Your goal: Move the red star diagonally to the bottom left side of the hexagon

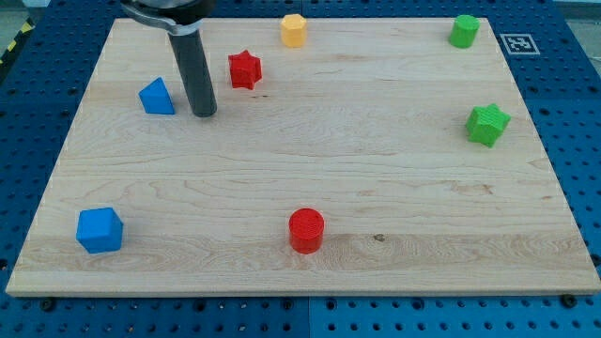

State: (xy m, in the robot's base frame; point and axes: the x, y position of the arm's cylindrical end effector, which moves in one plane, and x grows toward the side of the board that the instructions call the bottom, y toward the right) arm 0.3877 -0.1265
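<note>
The red star (244, 69) lies on the wooden board near the view's top, left of centre. The yellow hexagon (294, 30) sits at the top edge, up and to the right of the star. My tip (204, 114) rests on the board, below and to the left of the red star, with a gap between them. It stands just right of a blue triangle (157, 97).
A blue cube (100, 230) lies at the bottom left, a red cylinder (306, 230) at the bottom centre. A green cylinder-like block (464, 31) is at the top right, a green star (487, 124) at the right. The board's edge (300, 293) runs along the bottom.
</note>
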